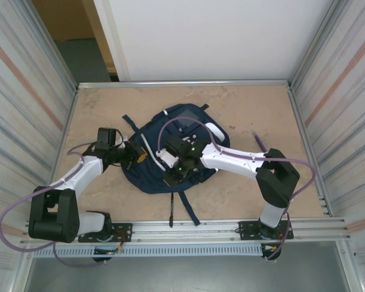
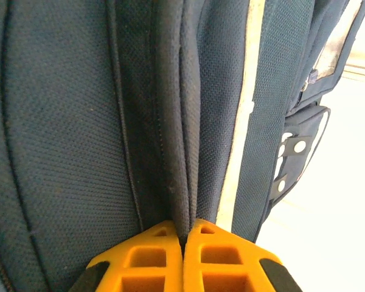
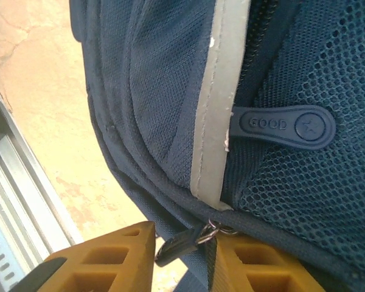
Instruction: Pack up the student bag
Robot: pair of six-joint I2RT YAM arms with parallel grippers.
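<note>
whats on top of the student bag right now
The right gripper sits over the student bag, its open fingers astride a small zipper pull. The left gripper pinches a fold at its edge. The fabric beneath the arm is hidden.

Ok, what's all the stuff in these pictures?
student bag: one, navy blue, middle of the table
table: one, tan, under the bag
rubber zip tab: one, navy, on the bag's mesh
small zip pull: one, dark, at the bag's edge
left end effector: one, orange fingers, shut on a bag fold
right end effector: one, orange fingers, open around the small zip pull
</note>
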